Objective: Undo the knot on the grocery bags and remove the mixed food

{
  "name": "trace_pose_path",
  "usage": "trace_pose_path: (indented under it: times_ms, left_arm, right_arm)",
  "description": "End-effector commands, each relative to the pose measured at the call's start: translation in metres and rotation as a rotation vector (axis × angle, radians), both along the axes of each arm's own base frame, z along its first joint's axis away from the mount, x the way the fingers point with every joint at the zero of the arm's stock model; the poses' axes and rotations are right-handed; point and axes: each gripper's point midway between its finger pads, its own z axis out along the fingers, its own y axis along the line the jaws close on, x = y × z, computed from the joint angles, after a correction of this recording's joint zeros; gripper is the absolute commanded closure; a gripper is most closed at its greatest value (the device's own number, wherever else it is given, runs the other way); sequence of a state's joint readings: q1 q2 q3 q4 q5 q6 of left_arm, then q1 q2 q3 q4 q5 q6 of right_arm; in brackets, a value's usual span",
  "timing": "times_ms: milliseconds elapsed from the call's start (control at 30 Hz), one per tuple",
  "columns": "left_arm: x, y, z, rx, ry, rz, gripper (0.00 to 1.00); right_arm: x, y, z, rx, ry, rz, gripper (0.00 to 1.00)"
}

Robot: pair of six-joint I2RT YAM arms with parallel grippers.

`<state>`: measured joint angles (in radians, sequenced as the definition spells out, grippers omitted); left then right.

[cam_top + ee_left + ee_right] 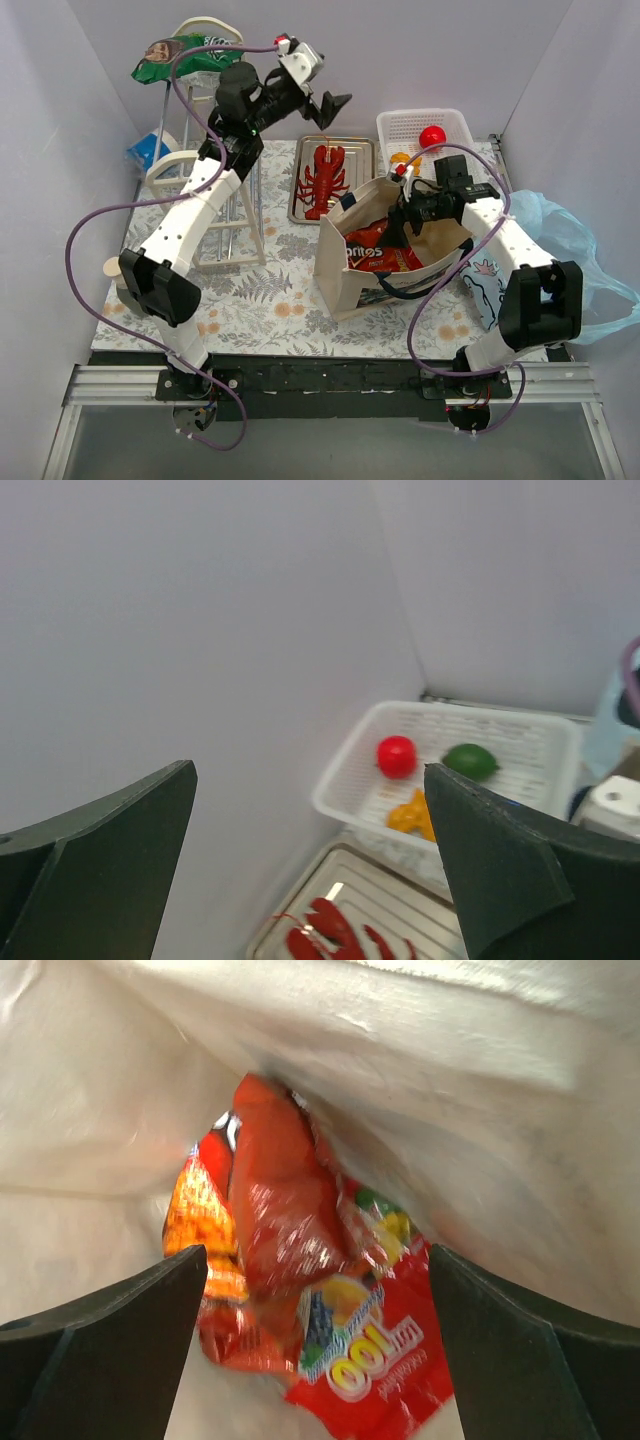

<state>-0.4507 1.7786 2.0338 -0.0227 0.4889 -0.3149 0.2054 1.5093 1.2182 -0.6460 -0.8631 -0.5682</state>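
Observation:
The beige tote [345,275] stands open at centre right with the orange-red Doritos bag [378,252] inside. My right gripper [405,215] is open inside the tote, its jaws on either side of the Doritos bag [300,1290] without touching it. My left gripper [333,103] is open and empty, held high above the red lobster [322,180]. The red apple [432,135] and green fruit [470,761] lie in the white basket [458,120]. The green snack bag [185,55] rests on top of the rack at back left. The light-blue plastic bag [575,250] lies crumpled at the right.
The lobster lies on a metal tray [365,150] behind the tote. A white wire rack [235,215] stands at the left under my left arm. A blue-and-white carton [145,152] is at far left, and a small cup [112,268] near the left edge.

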Motion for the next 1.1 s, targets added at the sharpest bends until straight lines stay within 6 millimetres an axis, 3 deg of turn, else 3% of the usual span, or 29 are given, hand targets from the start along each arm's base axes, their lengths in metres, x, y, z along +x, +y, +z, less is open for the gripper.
trace_pose_path:
  times_ms: [0, 33, 67, 100, 133, 167, 233, 367, 400, 533, 700, 767, 900, 1067]
  left_arm:
    - [-0.032, -0.016, -0.014, -0.062, 0.177, -0.101, 0.03]
    - [-0.035, -0.018, -0.013, -0.067, 0.180, -0.107, 0.03]
    - [-0.033, -0.018, -0.020, -0.070, 0.201, -0.103, 0.03]
    - [-0.031, -0.017, -0.020, -0.076, 0.200, -0.089, 0.03]
    - [-0.031, -0.017, -0.020, -0.080, 0.196, -0.085, 0.03]
    - [-0.029, -0.015, -0.018, -0.081, 0.189, -0.074, 0.03]
    - [-0.029, -0.014, -0.019, -0.079, 0.187, -0.067, 0.03]
    - [-0.053, -0.023, -0.026, -0.056, 0.247, -0.191, 0.03]
    - [-0.064, -0.029, -0.032, -0.039, 0.273, -0.259, 0.03]
    - [-0.071, -0.034, -0.039, -0.057, 0.361, -0.307, 0.03]
    - [-0.064, -0.036, -0.028, -0.092, 0.378, -0.298, 0.02]
    - [-0.069, -0.037, -0.010, -0.106, 0.349, -0.320, 0.02]
    - [-0.065, -0.041, -0.010, -0.102, 0.367, -0.330, 0.02]
    - [-0.057, -0.044, -0.022, -0.125, 0.427, -0.326, 0.02]
  right_arm:
    - [0.013, 0.016, 0.001, 0.063, 0.000, -0.031, 0.02]
    - [0.015, 0.018, 0.001, 0.065, -0.013, -0.031, 0.09]
    - [0.019, 0.022, 0.004, 0.068, -0.027, -0.022, 0.29]
    - [0.021, 0.024, 0.008, 0.070, -0.028, -0.017, 0.39]
    - [0.022, 0.025, 0.011, 0.072, -0.022, -0.008, 0.66]
    - [0.027, 0.026, 0.028, 0.080, -0.064, 0.009, 0.80]
    - [0.020, 0.023, 0.041, 0.059, -0.106, 0.053, 0.98]
    - [0.016, 0.015, 0.113, 0.057, -0.318, 0.093, 0.99]
    - [0.018, 0.013, 0.139, 0.068, -0.392, 0.092, 0.99]
    - [0.023, -0.001, 0.195, 0.072, -0.572, 0.045, 0.99]
    - [0.060, -0.029, 0.263, 0.131, -0.720, -0.130, 0.99]
    - [0.074, -0.036, 0.291, 0.153, -0.790, -0.178, 0.99]
    - [0.090, -0.040, 0.311, 0.175, -0.863, -0.208, 0.99]
    - [0.092, -0.039, 0.312, 0.203, -0.873, -0.209, 0.99]
